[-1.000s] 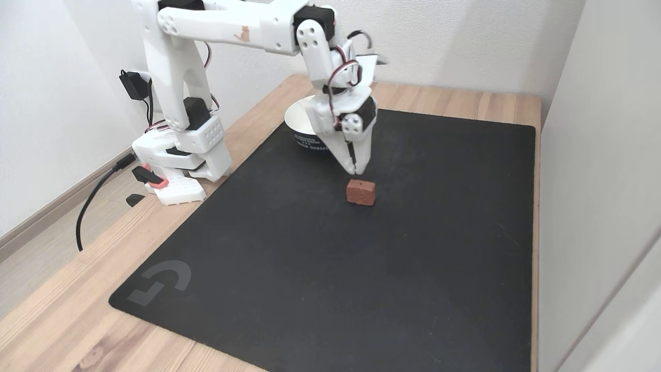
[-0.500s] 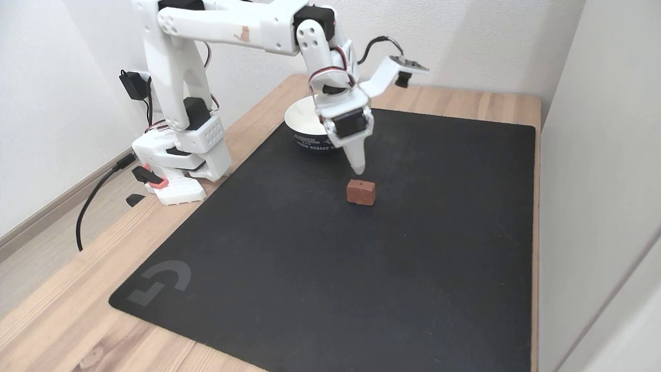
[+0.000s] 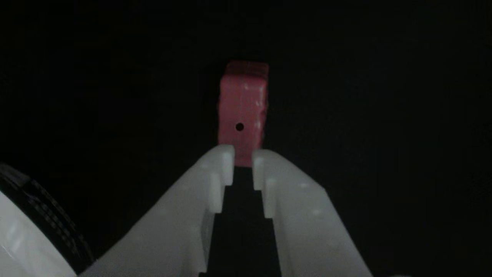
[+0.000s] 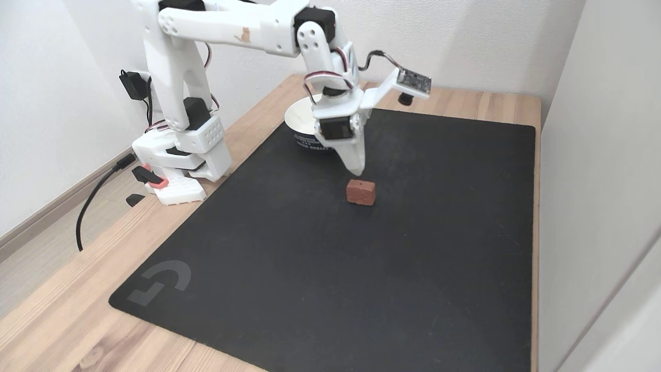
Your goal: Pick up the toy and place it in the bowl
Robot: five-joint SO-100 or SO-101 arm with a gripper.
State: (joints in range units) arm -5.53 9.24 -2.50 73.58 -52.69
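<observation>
Black mat (image 4: 320,279) covers most of the wooden table (image 4: 62,310) in the fixed view, with a grey logo near its front corner. Past the middle of the mat sits the toy (image 4: 360,192), a small red-pink block, lying flat with nothing touching it. Just above and slightly behind it hangs the gripper (image 4: 356,169), pointing down, tips clear of the block. In the other view the gripper (image 3: 243,154) has its two white fingers (image 3: 215,173) parted by only a narrow slot, holding nothing, and the toy (image 3: 242,111) lies straight beyond the tips, its tiny round hole facing the camera. Farther back stands the bowl (image 4: 299,121), white inside with a dark outer wall, partly hidden behind the arm.
</observation>
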